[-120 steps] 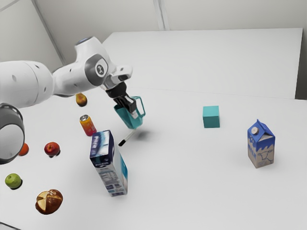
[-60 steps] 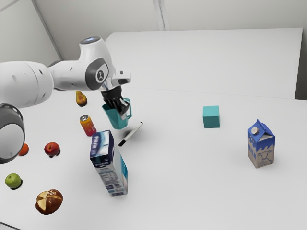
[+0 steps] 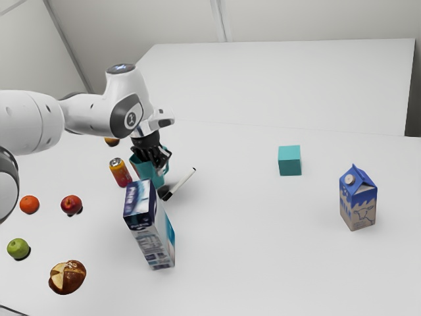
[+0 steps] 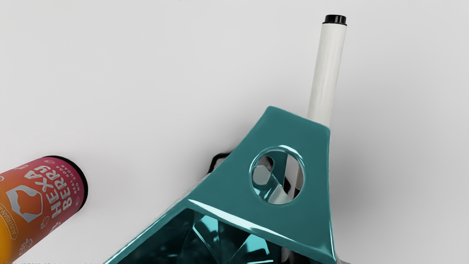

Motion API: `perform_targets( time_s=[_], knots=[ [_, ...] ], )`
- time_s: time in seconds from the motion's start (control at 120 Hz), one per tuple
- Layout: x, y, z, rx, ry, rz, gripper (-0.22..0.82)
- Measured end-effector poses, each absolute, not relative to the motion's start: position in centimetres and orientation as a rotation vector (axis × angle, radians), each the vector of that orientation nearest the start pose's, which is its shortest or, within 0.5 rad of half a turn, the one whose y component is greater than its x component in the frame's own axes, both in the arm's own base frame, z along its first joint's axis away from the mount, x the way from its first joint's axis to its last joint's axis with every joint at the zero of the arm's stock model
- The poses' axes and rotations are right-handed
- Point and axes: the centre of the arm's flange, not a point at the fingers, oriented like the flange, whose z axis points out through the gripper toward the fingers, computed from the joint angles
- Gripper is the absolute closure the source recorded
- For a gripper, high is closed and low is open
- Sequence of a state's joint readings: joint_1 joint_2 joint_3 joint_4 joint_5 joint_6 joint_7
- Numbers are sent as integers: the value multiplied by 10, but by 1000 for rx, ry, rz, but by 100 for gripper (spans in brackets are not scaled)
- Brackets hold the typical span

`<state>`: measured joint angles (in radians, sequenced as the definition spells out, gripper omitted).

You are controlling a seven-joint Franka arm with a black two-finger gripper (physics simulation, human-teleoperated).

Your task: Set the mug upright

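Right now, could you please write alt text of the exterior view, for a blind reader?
A robot's black gripper holds a teal mug between a soda can and a marker. A tall box stands nearer; a cube and milk carton stand toward the exterior view's right.

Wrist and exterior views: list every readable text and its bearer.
"HEXA BERRY": soda can
"REAL SODA": same can
"NO SUGAR": same can
"AUSTRIAN-", rest cut off: same can
Too small to read surely: print on the blue-topped carton and tall box.
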<state>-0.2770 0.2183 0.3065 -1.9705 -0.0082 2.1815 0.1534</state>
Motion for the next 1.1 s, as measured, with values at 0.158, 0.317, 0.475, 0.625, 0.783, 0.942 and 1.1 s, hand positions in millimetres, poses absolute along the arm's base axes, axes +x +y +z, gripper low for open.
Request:
perform_targets(
  time_s=[0.158,0.317,0.475,0.625,0.783,0.942,1.1],
  knots=[
    [596,16,361,-3080,111,-7,78],
    [598,21,352,-3079,42,-4,78],
    [599,26,340,-3081,-19,10,78],
    [601,25,327,-3081,-57,21,78],
    [602,28,324,-3080,-89,18,78],
    [602,28,322,-3082,-104,20,65],
    [603,28,323,-3086,-107,14,33]
  ],
)
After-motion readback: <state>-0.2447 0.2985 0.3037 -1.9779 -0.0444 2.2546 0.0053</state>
